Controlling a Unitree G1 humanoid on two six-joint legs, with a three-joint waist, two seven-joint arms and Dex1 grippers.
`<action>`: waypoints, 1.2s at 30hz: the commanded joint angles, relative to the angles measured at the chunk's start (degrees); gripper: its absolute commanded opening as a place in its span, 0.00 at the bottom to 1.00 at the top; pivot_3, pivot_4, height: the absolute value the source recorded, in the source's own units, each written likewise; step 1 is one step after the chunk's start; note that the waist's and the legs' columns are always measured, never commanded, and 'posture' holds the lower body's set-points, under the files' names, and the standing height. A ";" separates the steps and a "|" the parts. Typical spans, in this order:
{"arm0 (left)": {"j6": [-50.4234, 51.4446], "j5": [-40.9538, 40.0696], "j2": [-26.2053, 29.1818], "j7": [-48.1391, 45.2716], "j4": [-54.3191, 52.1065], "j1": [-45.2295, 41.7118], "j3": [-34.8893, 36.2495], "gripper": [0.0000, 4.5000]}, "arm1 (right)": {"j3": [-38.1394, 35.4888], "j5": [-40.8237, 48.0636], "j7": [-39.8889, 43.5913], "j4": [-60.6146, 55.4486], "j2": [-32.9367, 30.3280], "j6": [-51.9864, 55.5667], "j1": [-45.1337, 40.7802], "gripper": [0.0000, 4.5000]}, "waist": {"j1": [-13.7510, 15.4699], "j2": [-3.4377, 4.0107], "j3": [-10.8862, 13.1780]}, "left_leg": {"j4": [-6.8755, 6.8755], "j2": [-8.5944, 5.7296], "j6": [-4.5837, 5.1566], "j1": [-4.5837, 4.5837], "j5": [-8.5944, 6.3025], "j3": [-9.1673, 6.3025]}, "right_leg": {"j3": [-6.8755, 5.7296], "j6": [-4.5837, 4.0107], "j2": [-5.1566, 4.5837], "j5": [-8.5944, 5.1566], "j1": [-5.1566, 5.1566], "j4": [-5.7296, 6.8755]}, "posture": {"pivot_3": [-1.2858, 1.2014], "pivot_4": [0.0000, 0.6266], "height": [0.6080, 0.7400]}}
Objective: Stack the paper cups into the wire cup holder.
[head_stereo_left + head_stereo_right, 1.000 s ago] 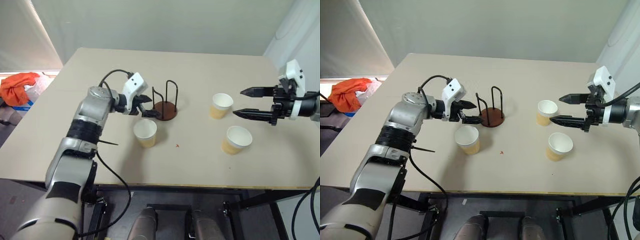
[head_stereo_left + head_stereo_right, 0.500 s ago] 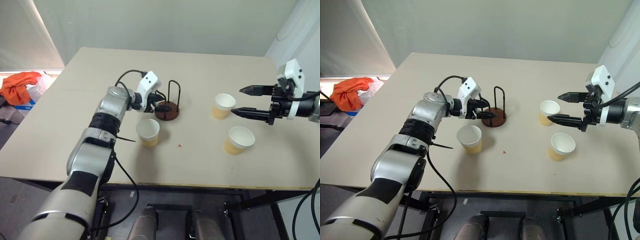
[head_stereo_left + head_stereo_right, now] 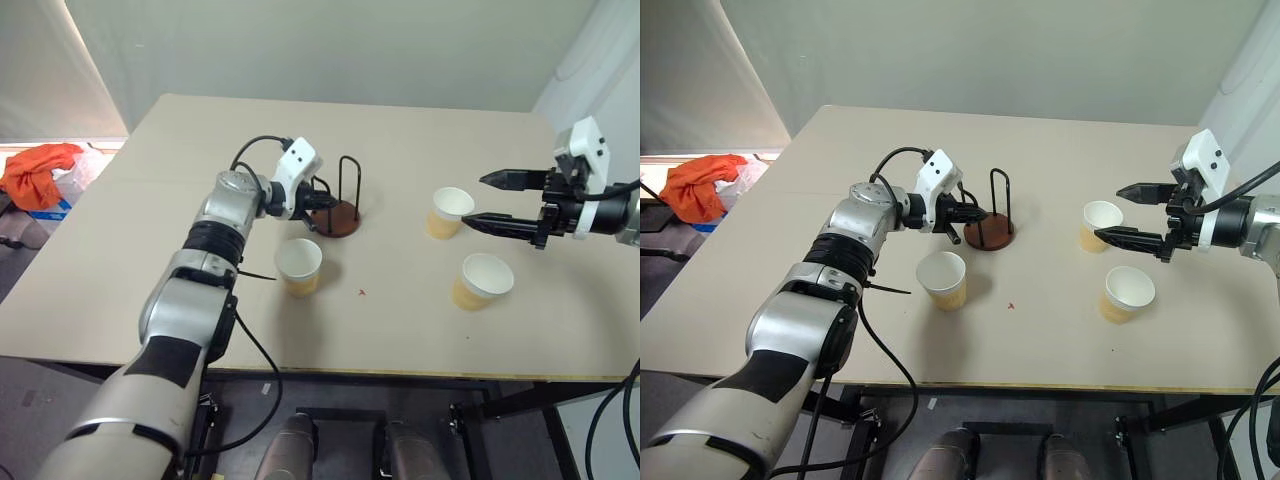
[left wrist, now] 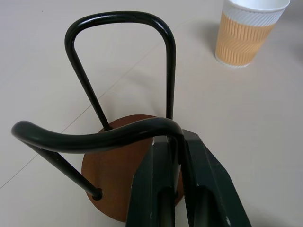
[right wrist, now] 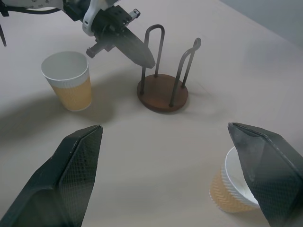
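Right pincer hides one paper cup — partly.

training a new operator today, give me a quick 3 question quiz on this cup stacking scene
1. True or false: a paper cup already sits inside the wire cup holder.
2. How many paper cups stand on the table?
3. Multiple choice: the left hand is A) open above a cup, B) shut on one wire loop of the holder, C) resting flat on the table.

Key
1. False; its brown base is bare.
2. Three: one near the holder, two by the open right hand.
3. B
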 commanded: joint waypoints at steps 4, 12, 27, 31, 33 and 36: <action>1.06 -4.50 1.88 -11.38 -12.29 1.95 1.69 0.01 | -1.55 0.88 0.75 -0.67 -1.44 -0.89 -1.43 1.00 | 0.01 0.00 0.00 | 0.00 0.01 0.00 0.00 0.00 0.14 | 0.07 0.06 -0.01 -0.02 -0.02 -0.02 | 0.52 0.24 1.00; 13.04 -11.95 8.38 -23.89 -44.12 12.04 -2.53 0.01 | -0.23 3.05 9.79 -7.97 -6.64 -2.85 4.78 1.00 | -0.03 0.02 -0.02 | 0.15 0.03 0.00 -0.12 -0.08 0.58 | 0.17 0.23 0.03 -0.22 -0.17 0.03 | 0.52 0.24 1.00; 15.38 -8.10 10.39 -17.91 -59.70 22.98 -13.01 0.01 | 4.14 0.97 10.00 -8.36 -6.79 -4.33 4.69 1.00 | -0.12 0.06 -0.03 | 0.96 0.09 0.87 0.03 -0.76 0.67 | 0.23 -0.34 -0.14 -0.04 0.09 0.08 | 0.52 0.24 1.00; 15.18 -6.58 10.53 -16.58 -59.81 24.72 -15.11 0.07 | 4.38 0.40 10.07 -8.18 -7.18 -4.50 4.78 1.00 | -0.36 0.08 -0.05 | 0.95 0.09 0.85 0.33 -0.73 0.67 | 0.25 -0.39 -0.13 -0.02 0.35 0.07 | 0.52 0.24 1.00; 14.46 -6.67 10.15 -16.50 -59.62 25.08 -15.19 0.18 | 4.85 -0.35 9.86 -7.76 -7.15 -4.86 4.43 1.00 | -0.36 0.10 -0.04 | 0.95 0.09 0.85 0.31 -0.73 0.66 | 0.25 -0.39 -0.13 -0.03 0.35 0.06 | 0.52 0.24 1.00; 13.03 -8.14 10.83 -18.45 -60.92 25.89 -14.94 0.40 | 5.56 -1.98 10.14 -6.51 -7.55 -5.85 3.82 1.00 | -0.43 0.09 -0.04 | 0.93 0.09 0.85 0.27 -0.75 0.67 | 0.26 -0.39 -0.14 -0.05 0.31 0.03 | 0.52 0.24 1.00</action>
